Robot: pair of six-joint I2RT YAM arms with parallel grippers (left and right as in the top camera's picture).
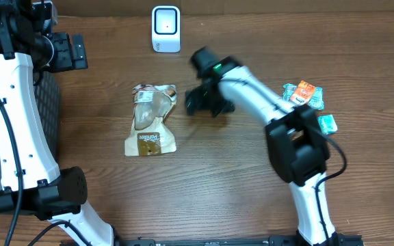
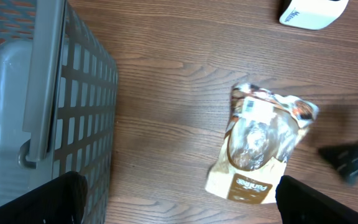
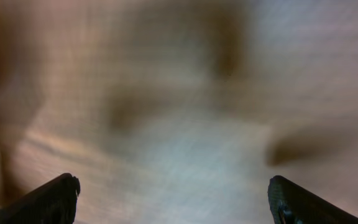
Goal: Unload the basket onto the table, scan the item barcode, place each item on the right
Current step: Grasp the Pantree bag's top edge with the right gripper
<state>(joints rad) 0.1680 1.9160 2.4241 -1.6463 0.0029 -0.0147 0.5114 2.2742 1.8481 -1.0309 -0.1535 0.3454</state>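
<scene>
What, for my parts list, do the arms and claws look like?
Both have white links and black joints. The right arm shows a green light near its wrist and a black cable low down. The left arm trails black cable too. The left claw and right claw are black.

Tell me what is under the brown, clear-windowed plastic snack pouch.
Only the brown wooden table shows around the snack pouch, which lies flat on it. The pouch covers its own underside and anything beneath.

Blurred table [image 3: 185, 74] beneath wide-spread tool [image 3: 176, 202]
</scene>
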